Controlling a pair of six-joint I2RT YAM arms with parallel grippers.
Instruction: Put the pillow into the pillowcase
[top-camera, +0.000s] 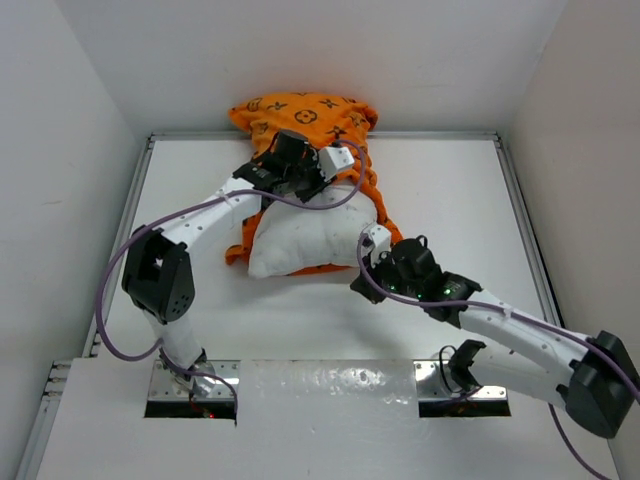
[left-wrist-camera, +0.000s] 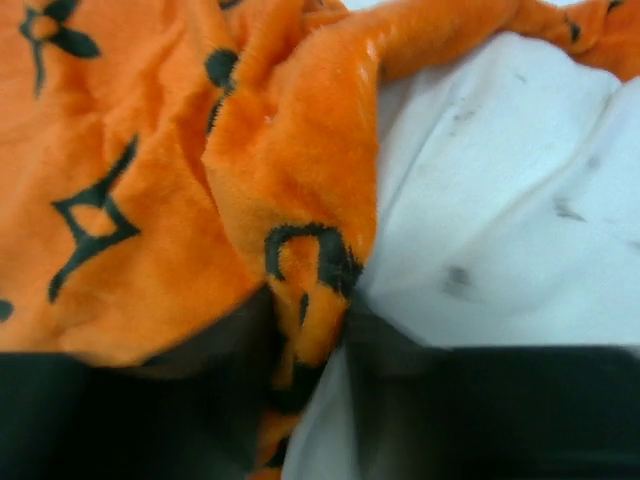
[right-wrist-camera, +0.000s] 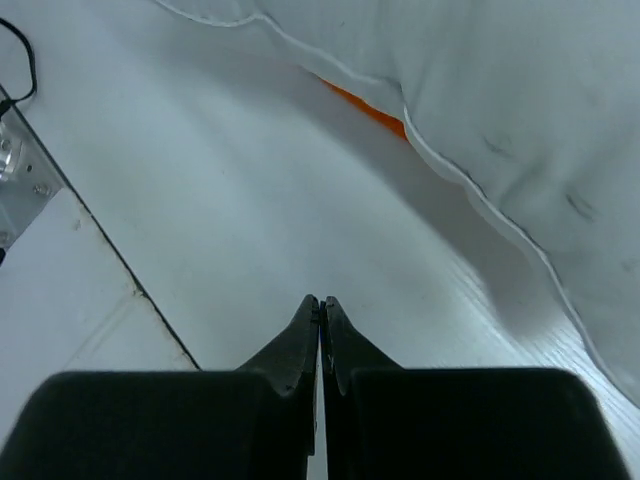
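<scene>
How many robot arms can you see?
2. The left arm reaches far across, its jaws pinching a fold of the orange pillowcase. The right arm lies low on the right, jaws shut and empty beside the white pillow. None seem hidden.

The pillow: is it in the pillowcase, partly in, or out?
Partly in: the pillow shows bare at its near end; the pillowcase covers its far end.
</scene>
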